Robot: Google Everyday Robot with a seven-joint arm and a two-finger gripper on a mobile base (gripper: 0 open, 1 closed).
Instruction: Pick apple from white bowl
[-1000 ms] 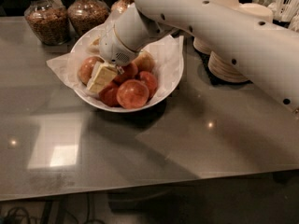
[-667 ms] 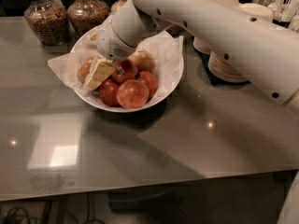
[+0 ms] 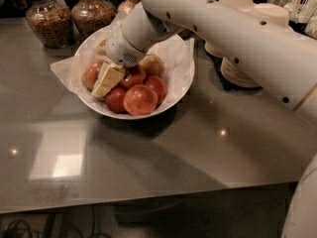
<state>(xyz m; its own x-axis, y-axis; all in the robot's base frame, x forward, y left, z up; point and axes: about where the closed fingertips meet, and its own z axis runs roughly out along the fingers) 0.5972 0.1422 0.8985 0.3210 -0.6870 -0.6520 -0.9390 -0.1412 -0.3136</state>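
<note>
The white bowl [image 3: 181,83], lined with crinkled white paper, stands at the back left of the grey table and holds several apples. My gripper [image 3: 109,81] is down inside the bowl among them. It presses against the right side of a mottled red-orange apple [image 3: 91,73] at the bowl's left. A large orange-red apple [image 3: 140,99] lies at the front, with darker red apples [image 3: 157,86] behind it. A paler yellowish apple [image 3: 151,63] lies behind the wrist. The arm hides the back of the bowl.
Two glass jars of brown granola [image 3: 48,19] [image 3: 92,12] stand behind the bowl on the left. Stacked beige disposable bowls [image 3: 237,71] stand to the right, behind my arm. The grey table [image 3: 148,162] stretches to its front edge below the bowl.
The wrist has shifted slightly left and toward the back of the bowl. The gripper has stayed low among the apples. The apples have not visibly moved.
</note>
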